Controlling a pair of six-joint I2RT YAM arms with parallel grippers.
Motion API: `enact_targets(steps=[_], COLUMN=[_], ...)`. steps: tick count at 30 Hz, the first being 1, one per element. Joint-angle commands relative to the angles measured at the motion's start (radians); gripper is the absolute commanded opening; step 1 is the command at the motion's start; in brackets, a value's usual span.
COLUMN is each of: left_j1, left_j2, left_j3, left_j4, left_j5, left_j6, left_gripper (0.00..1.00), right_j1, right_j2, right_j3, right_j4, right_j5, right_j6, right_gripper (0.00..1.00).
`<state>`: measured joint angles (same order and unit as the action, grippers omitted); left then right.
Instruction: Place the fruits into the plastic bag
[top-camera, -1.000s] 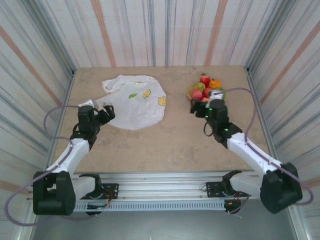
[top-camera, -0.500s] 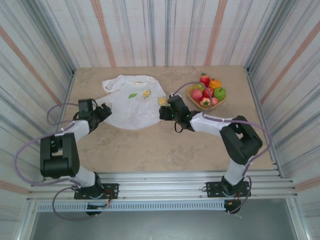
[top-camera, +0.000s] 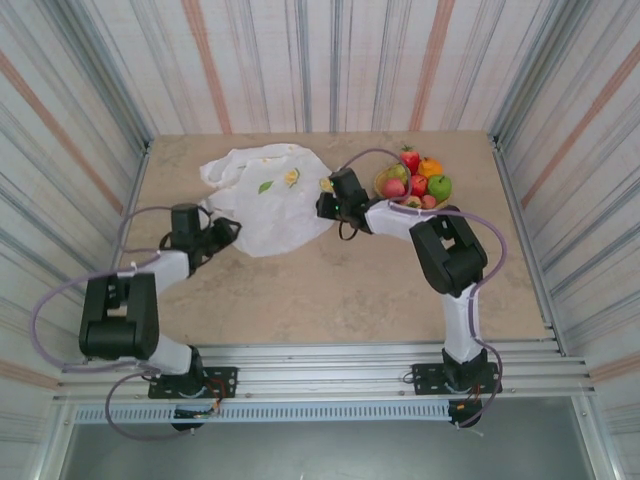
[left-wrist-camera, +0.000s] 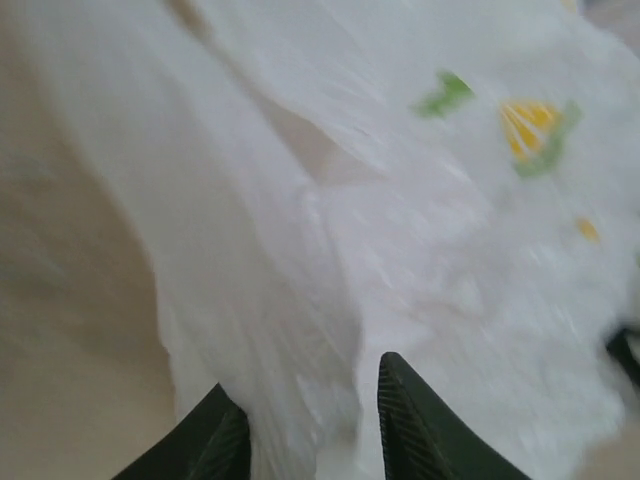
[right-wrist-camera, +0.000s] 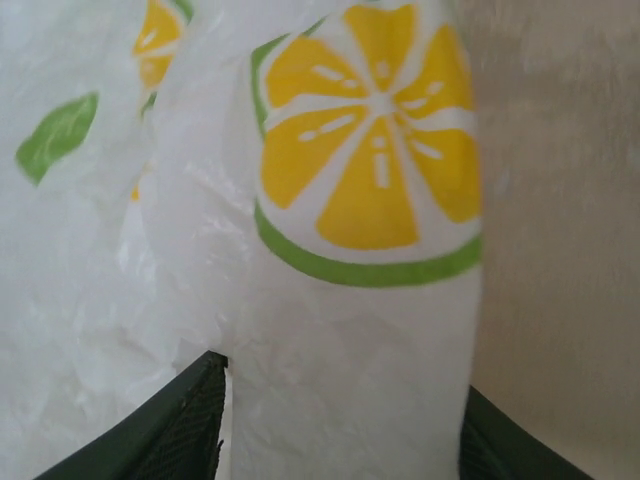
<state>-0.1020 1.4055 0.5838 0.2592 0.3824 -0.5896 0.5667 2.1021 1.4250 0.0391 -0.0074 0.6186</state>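
On the tan counter (top-camera: 330, 290), the plastic bag (top-camera: 265, 200) is lying between the left tool (left-wrist-camera: 315, 440) and the right tool (right-wrist-camera: 340, 420), its film between the open fingers of each. The fruits (top-camera: 412, 180) are heaped near the right tool, opposite the bag.

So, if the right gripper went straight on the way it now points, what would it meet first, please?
The plastic bag: its film lies between the fingers of the right gripper, with the lemon-slice print straight ahead. Whether the fingers touch it is unclear.
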Motion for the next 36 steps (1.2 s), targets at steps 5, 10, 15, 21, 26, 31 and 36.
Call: enact_targets(steps=[5, 10, 15, 21, 26, 31, 36], left_j1=[-0.490, -0.691, -0.725, -0.725, -0.715, -0.706, -0.688], left_j2=[-0.172, -0.113, -0.149, -0.312, -0.402, -0.411, -0.493], left_j3=[-0.087, 0.040, 0.128, 0.130, 0.125, 0.151, 0.151], left_j4=[0.099, -0.017, -0.173, -0.311, -0.403, -0.478, -0.513], left_j5=[-0.172, -0.168, -0.133, -0.252, -0.329, -0.320, -0.380], left_j6=[0.047, 0.196, 0.309, 0.353, 0.387, 0.402, 0.364], left_gripper=[0.51, 0.69, 0.78, 0.85, 0.94, 0.96, 0.97], right_j1=[-0.029, -0.083, -0.143, -0.147, -0.110, -0.038, 0.054], right_j2=[0.176, 0.144, 0.005, -0.217, -0.384, -0.547, -0.746], right_j3=[0.357, 0.419, 0.325, 0.091, -0.113, -0.313, -0.534], right_j4=[-0.196, -0.282, -0.324, -0.316, -0.296, -0.283, -0.154], right_j5=[-0.138, -0.153, -0.165, -0.170, -0.185, -0.171, -0.221], right_j6=[-0.093, -0.150, -0.219, -0.269, -0.261, -0.269, -0.387], right_gripper=[0.53, 0.66, 0.72, 0.76, 0.78, 0.79, 0.81])
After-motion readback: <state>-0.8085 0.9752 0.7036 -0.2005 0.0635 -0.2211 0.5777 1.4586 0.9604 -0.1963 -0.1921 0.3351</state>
